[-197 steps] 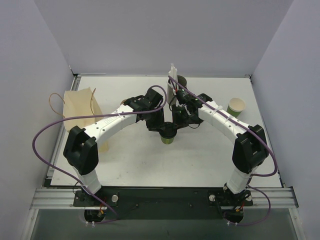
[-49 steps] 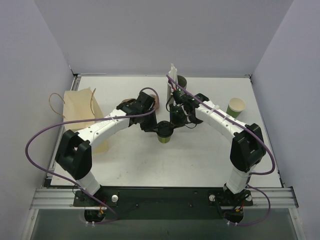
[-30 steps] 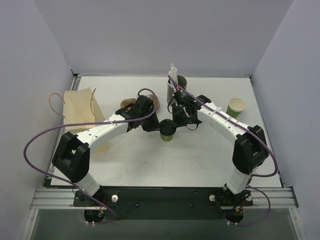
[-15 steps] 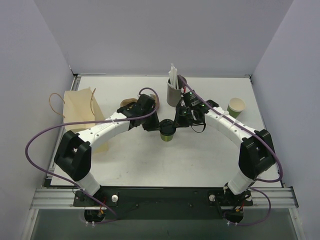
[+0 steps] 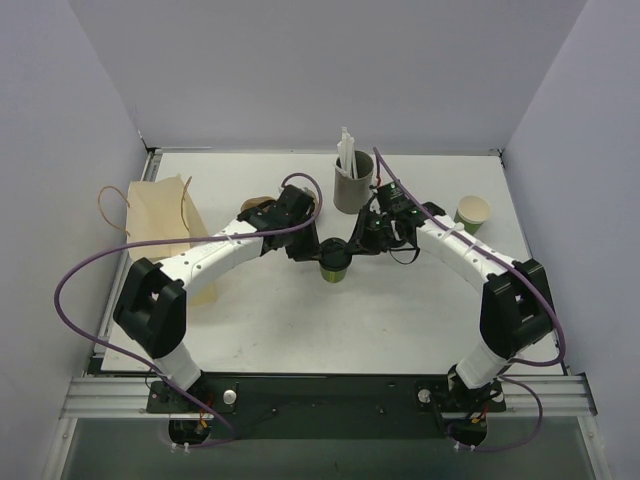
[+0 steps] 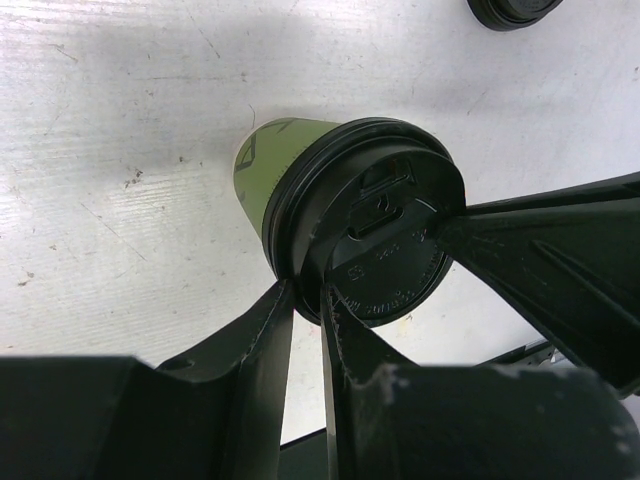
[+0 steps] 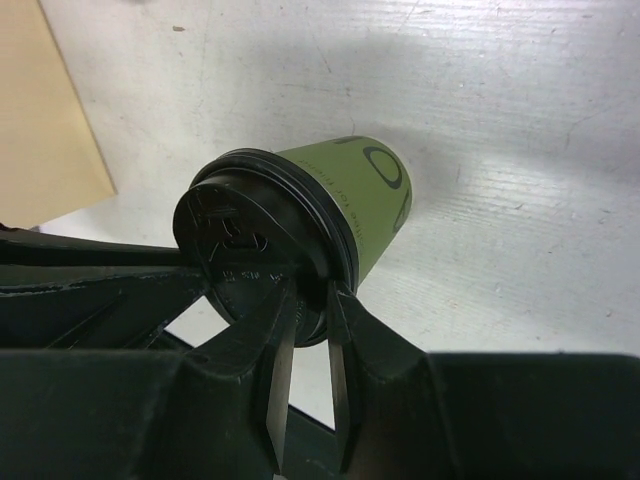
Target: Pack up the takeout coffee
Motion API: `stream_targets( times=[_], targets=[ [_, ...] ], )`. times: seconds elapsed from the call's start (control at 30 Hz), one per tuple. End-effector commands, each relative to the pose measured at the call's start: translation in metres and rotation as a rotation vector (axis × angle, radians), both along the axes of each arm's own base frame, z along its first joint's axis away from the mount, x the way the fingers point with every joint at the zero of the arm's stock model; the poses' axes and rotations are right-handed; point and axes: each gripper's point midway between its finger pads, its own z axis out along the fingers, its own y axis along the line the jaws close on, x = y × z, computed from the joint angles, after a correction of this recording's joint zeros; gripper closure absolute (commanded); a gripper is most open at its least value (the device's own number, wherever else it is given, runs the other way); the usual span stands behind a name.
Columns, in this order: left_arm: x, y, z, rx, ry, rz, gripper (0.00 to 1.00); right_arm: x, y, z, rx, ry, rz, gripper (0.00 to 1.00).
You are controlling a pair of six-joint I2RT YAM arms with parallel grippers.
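The takeout coffee (image 5: 335,263), a small green paper cup with a round black lid, stands on the white table in the middle. My left gripper (image 5: 318,252) is shut on the lid's rim from the left. My right gripper (image 5: 353,250) is shut on the rim from the right. In the left wrist view the lid (image 6: 385,232) tops the green cup wall (image 6: 262,165), and my left gripper (image 6: 308,300) pinches the rim's near edge. In the right wrist view my right gripper (image 7: 308,300) pinches the rim of the lid (image 7: 245,240) beside the green wall (image 7: 372,185).
A tall grey cup with white straws (image 5: 352,186) stands just behind the grippers. A second green cup without a lid (image 5: 471,214) is at the right. A tan paper bag (image 5: 160,222) lies at the left edge. A loose black lid (image 6: 512,10) lies nearby.
My right arm has swung its wrist to the right and back, uncovering the grey straw cup. My left wrist shifted slightly. The green cup stayed in place, both grippers at its lid.
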Motion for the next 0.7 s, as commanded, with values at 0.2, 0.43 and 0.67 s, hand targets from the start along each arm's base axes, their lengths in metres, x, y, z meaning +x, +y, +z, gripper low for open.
stream_targets(
  times=[0.2,0.43,0.67],
  targets=[
    [-0.051,0.043,-0.083,0.290,0.228,-0.071,0.72,-0.062,-0.004,-0.081,0.062,0.345,-0.023,0.84],
    [-0.050,0.042,-0.081,0.283,0.223,-0.077,0.72,-0.061,-0.004,-0.078,0.122,0.368,-0.065,0.84],
    [-0.045,0.037,-0.068,0.253,0.197,-0.087,0.72,-0.040,-0.011,-0.046,0.041,0.270,-0.054,0.84]
  ],
)
